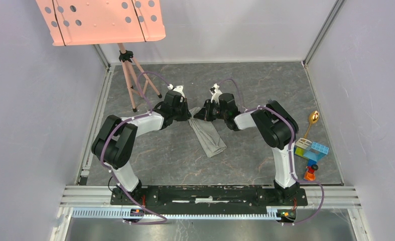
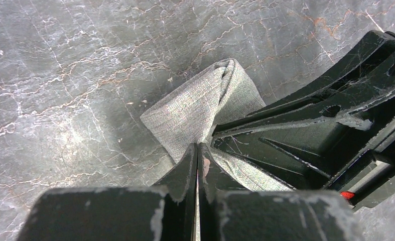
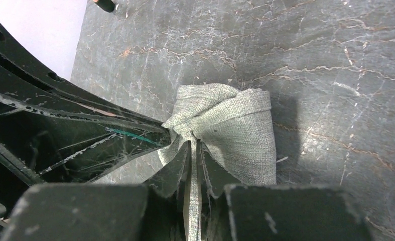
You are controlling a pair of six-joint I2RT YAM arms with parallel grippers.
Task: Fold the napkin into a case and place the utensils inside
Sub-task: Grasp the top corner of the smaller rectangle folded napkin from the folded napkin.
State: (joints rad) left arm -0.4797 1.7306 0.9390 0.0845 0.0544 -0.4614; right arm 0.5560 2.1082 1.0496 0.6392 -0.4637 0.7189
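**Both arms pinched the far end of the folded napkin (image 1: 210, 138) near the centre of the desk (image 1: 265, 85).**
The left fingers (image 2: 195, 153) were shut tight on a cloth edge. The right fingers (image 3: 187, 155), almost closed, held a fold running between them, probably so that both could lift that end together for the case. The arms bent inward from 7 and 5 o'clock, their tips nearly meeting. The napkin trailed as a narrow strip toward 5 o'clock. The spoon (image 1: 313, 118) lay at 3 o'clock near the toy blocks (image 1: 310, 149).
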